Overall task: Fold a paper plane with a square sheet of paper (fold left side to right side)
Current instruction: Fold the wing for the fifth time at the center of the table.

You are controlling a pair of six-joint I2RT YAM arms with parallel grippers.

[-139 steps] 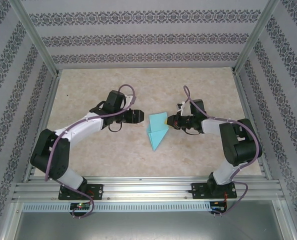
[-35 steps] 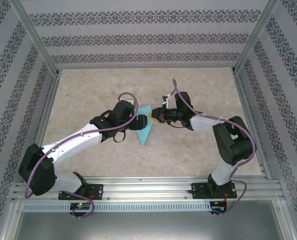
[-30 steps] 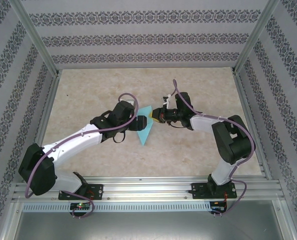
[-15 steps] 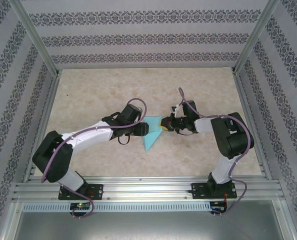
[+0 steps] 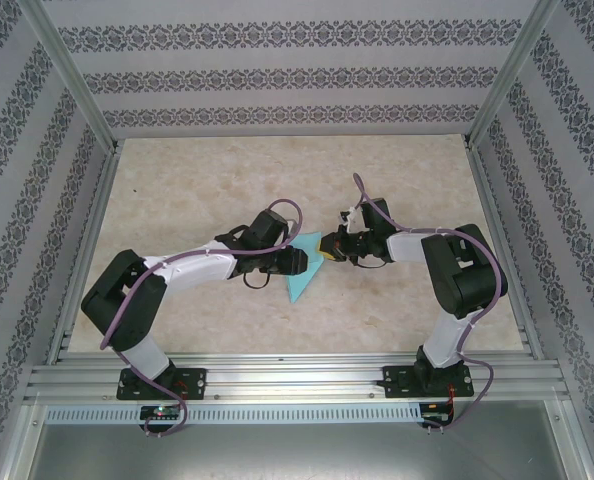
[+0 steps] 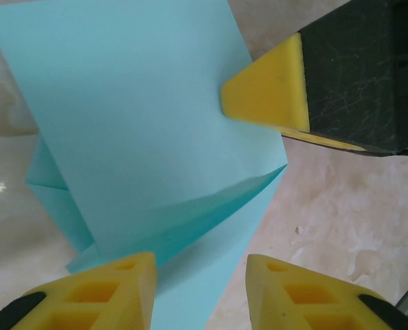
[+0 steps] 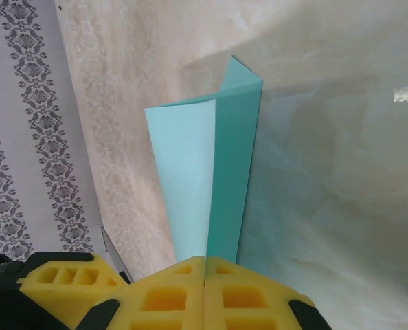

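The left arm [image 5: 192, 268] and right arm [image 5: 459, 272] met near the middle of the beige worktop [image 5: 177, 200]. Between them was a turquoise paper [image 5: 303, 283], folded to a point aimed at the near edge. The left gripper [image 5: 295, 261] sat over its left side; the right gripper [image 5: 326, 246], yellow-tipped, touched its upper right corner. Patterned walls [image 5: 277, 80] stood on three sides

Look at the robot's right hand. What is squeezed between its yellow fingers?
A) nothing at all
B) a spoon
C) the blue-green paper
C: in the right wrist view the right gripper has its yellow pads pressed together, and the folded turquoise paper comes straight out of the seam between them.
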